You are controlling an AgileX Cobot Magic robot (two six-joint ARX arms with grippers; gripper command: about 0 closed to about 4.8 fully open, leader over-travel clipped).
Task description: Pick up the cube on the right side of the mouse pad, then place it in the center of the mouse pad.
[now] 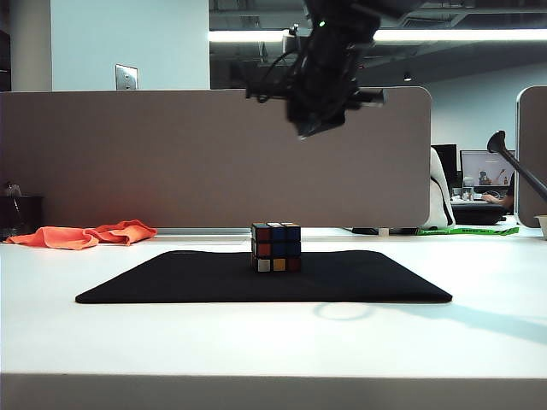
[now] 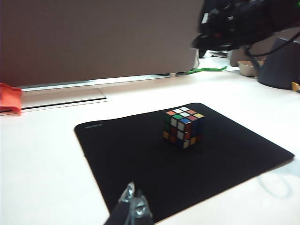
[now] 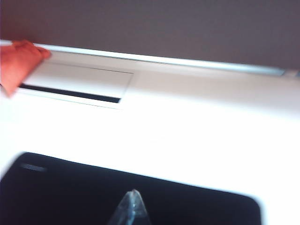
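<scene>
The cube (image 1: 276, 247) (image 2: 183, 127), black-edged with coloured stickers, stands by itself near the middle of the black mouse pad (image 1: 171, 282) (image 2: 131, 154). My right gripper (image 1: 314, 128) (image 3: 133, 196) hangs high above the cube, shut, with nothing between its fingers. In the right wrist view the pad's far edge (image 3: 70, 192), the table, the orange cloth and the partition show, and the cube is out of sight. My left gripper (image 2: 133, 196) is shut and empty, high over the pad's near edge and well short of the cube.
An orange cloth (image 1: 85, 235) (image 2: 9, 98) (image 3: 16, 63) lies at the back left of the white table. A grey partition (image 1: 171, 154) runs along the table's far edge. A cable slot (image 3: 70, 92) lies in the table in front of it.
</scene>
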